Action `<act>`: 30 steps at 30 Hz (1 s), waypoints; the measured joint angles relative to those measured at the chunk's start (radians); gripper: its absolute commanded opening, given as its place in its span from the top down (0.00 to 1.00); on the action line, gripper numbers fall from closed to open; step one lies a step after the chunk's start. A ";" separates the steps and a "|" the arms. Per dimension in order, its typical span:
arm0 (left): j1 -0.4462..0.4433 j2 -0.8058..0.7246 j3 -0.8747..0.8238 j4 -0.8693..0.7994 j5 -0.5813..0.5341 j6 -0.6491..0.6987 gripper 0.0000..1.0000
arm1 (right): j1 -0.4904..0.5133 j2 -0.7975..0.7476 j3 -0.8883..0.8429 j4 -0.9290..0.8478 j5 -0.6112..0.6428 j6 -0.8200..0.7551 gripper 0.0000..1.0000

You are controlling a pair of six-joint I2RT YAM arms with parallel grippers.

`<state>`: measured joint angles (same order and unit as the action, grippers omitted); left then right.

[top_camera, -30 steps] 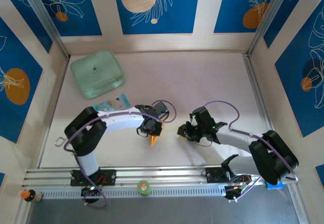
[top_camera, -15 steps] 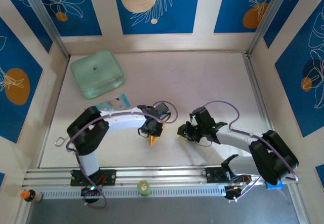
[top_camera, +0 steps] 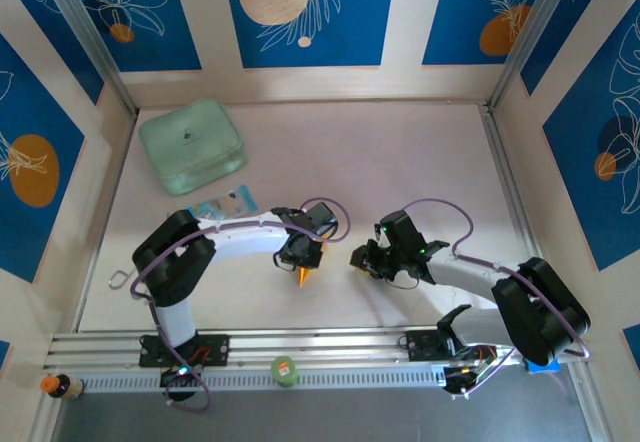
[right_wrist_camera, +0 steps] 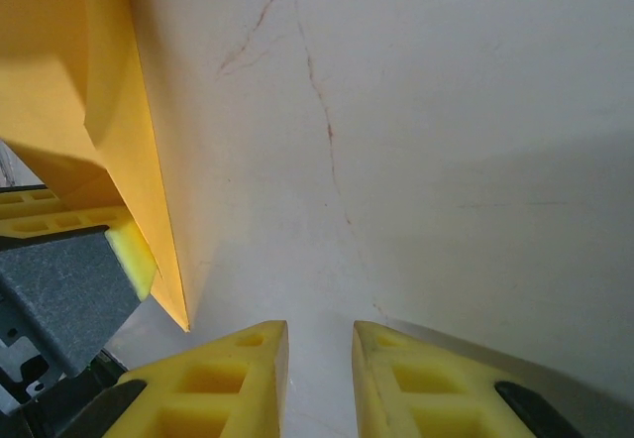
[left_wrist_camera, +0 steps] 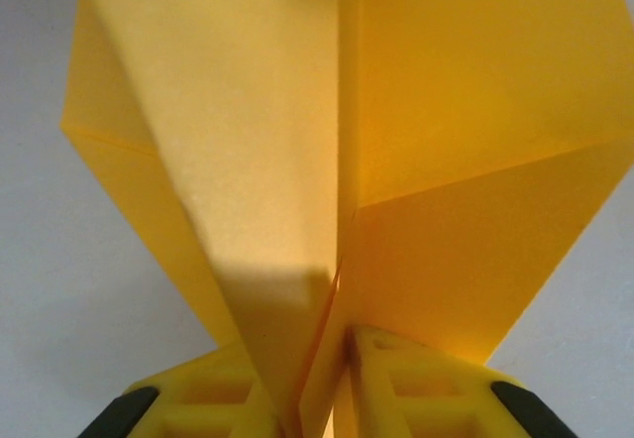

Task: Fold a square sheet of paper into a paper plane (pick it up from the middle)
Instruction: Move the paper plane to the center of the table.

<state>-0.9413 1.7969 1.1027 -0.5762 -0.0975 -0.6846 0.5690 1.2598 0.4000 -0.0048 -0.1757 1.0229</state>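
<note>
The pointed, folded orange-yellow paper plane (left_wrist_camera: 347, 141) is pinched at its crease by the left gripper (left_wrist_camera: 337, 383), mid-table. The right gripper (right_wrist_camera: 320, 359), just beside it, is parted slightly with nothing gripped over the pale table (right_wrist_camera: 446, 111).

I'm looking at a pale, off-white table (top_camera: 400, 152), boxed in on three sides by cream walls set with blue panels (top_camera: 350, 32). Each panel is drawn over with white leaf outlines and a cream or orange disc. Aluminium posts (top_camera: 88, 37) run up the back corners, and a ribbed metal rail (top_camera: 340, 347) lies along the near edge. The light is soft and even. Close up, the tabletop carries faint reddish scratch lines (right_wrist_camera: 322, 111).
</note>
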 measured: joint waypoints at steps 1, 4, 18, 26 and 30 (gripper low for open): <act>0.000 0.000 0.000 0.004 0.001 0.000 0.84 | 0.000 0.000 0.000 0.000 0.000 0.000 0.76; 0.000 0.000 0.000 0.015 0.003 -0.006 0.87 | 0.000 0.000 0.000 0.000 0.000 0.000 0.76; -0.006 -0.003 0.009 -0.060 -0.084 -0.089 0.93 | 0.000 0.000 0.000 0.000 0.000 0.000 0.75; -0.006 -0.002 0.018 -0.064 -0.087 -0.105 0.84 | 0.000 0.000 0.000 0.000 0.000 0.000 0.75; -0.006 0.000 0.021 -0.064 -0.087 -0.106 0.83 | 0.000 0.000 0.000 0.000 0.000 0.000 0.75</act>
<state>-0.9478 1.7966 1.1236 -0.6407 -0.1844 -0.7906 0.5690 1.2598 0.4000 -0.0048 -0.1757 1.0233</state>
